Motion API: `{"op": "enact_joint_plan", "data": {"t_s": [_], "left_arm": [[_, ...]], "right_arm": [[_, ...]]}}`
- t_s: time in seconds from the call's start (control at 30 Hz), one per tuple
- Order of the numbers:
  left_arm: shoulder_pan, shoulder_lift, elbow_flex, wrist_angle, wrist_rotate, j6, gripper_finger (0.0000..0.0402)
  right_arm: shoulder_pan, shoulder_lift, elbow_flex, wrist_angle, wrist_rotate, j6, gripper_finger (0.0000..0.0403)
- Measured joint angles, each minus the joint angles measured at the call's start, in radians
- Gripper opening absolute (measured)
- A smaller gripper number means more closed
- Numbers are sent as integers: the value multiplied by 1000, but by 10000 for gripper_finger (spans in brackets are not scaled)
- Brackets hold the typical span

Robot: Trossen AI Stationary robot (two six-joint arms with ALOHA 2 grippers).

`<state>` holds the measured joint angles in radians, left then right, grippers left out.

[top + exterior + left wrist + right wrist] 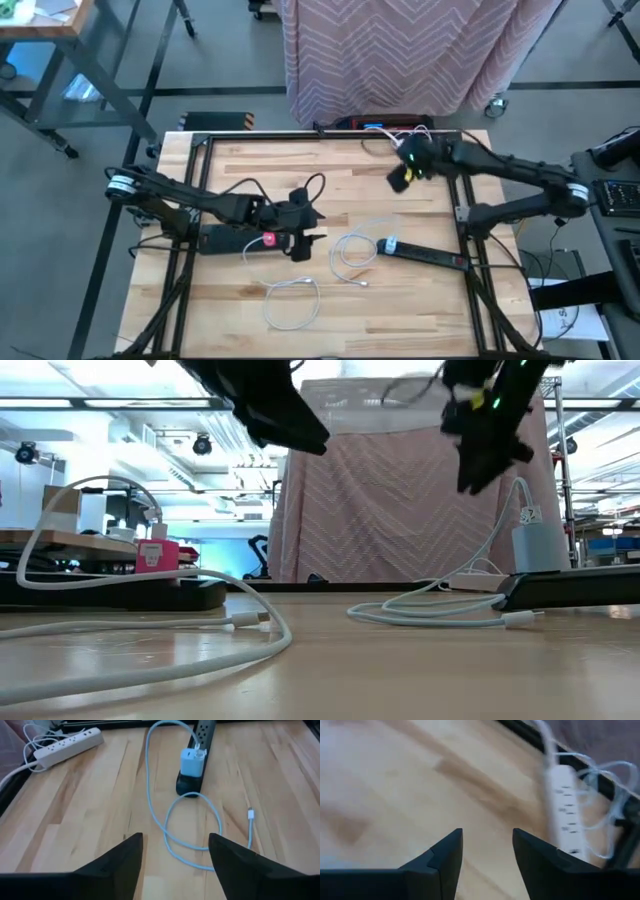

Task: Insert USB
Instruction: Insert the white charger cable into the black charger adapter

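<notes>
A black power strip (pixel 432 256) lies on the table's right half and carries a pale blue-white charger (pixel 191 761) at its left end. The charger's white cable (pixel 172 827) curls in loops on the wood, and its free plug (pixel 250 813) lies flat. A second black strip (pixel 222 240) on the left carries a pink charger (pixel 157 553). The pink charger's white cable (pixel 293 300) lies looped near the front edge. My left gripper (pixel 175 840) hovers open above the table's middle, facing the pale charger. My right gripper (pixel 487 835) hangs open, high over the far right part.
A white power strip (pixel 565 810) with tangled cords lies along the far edge. Black frame rails (pixel 470 215) border the table on both sides. A pink curtain (pixel 400 500) hangs behind it. Bare wood (pixel 400 310) shows toward the near right.
</notes>
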<state>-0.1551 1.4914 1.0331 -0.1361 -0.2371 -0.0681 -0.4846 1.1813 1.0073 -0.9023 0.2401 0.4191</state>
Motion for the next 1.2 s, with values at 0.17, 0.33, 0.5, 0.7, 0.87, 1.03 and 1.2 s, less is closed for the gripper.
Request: {"op": "enact_joint_plan", "data": {"t_s": [0.17,0.33,0.5,0.7,0.87,1.03,1.2], "left_arm": [[0,-2,-22,13,0,-3,196],[0,-8,-22,-32,2,-3,182],[0,-11,-22,-53,12,-6,172],[5,-16,-27,-65,12,-33,176],[5,-16,-41,-69,12,-45,187],[2,-16,-46,-69,12,-73,194],[-2,-16,-46,-85,12,-75,191]], "right_arm": [[-242,137,0,90,-76,-53,133],[-442,318,104,64,-83,-79,104],[-565,494,285,-32,-83,-32,109],[-682,609,474,-163,-128,82,164],[-690,629,500,-131,-134,230,204],[-709,662,544,-135,-100,363,206],[-707,703,570,-138,-84,405,188]]}}
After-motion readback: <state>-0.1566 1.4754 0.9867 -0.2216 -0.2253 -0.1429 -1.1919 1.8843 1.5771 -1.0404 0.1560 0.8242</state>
